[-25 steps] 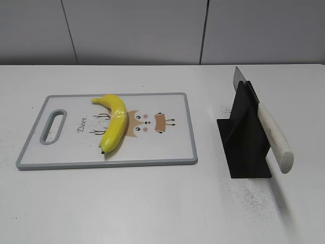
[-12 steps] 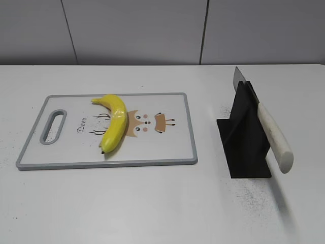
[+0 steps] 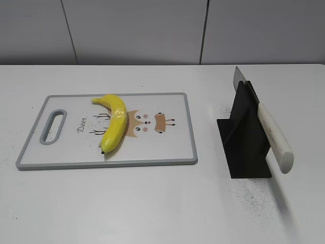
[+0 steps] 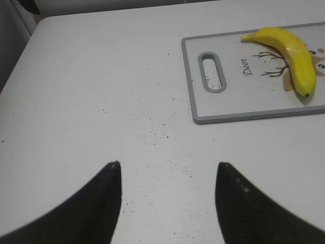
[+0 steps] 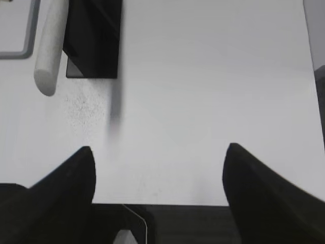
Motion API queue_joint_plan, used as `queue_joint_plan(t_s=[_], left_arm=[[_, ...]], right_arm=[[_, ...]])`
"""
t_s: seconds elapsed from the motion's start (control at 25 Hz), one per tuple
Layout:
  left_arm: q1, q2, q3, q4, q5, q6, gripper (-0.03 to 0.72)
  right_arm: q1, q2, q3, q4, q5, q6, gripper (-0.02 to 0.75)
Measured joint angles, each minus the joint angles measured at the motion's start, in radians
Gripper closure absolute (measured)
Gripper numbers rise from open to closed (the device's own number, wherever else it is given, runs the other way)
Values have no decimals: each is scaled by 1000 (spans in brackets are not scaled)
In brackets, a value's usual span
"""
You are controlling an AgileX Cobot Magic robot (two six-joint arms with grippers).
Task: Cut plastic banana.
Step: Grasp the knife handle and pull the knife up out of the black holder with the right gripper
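Note:
The plastic banana point(image 3: 114, 124) lies on a white cutting board with a grey rim point(image 3: 152, 161), left of centre; it also shows in the left wrist view point(image 4: 292, 57). A knife with a white handle point(image 3: 274, 137) leans in a black stand point(image 3: 245, 137) on the right; its handle shows in the right wrist view point(image 5: 51, 48). Neither gripper shows in the exterior view. My left gripper point(image 4: 167, 165) is open and empty over bare table, near-left of the board. My right gripper point(image 5: 160, 147) is open and empty over the table's near edge, right of the stand.
The board has a grey handle slot point(image 3: 53, 127) at its left end and a deer print in the middle. Dark specks point(image 3: 251, 195) lie on the white table round the stand. A grey wall panel runs behind the table.

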Motion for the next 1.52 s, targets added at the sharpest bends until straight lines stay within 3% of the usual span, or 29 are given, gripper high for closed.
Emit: queue_joint_plan(t_s=[0.4, 0.96, 1.2, 1.52], left_arm=[[0, 0, 0, 0, 0, 0, 138], [0, 0, 0, 0, 0, 0, 152], [0, 0, 0, 0, 0, 0, 154], [0, 0, 0, 0, 0, 0, 154]], right_arm=[[18, 241, -33, 4, 32, 2, 149], [276, 565, -200, 8, 34, 88, 149], [290, 692, -296, 89, 33, 92, 149], [290, 838, -312, 98, -22, 92, 149]])
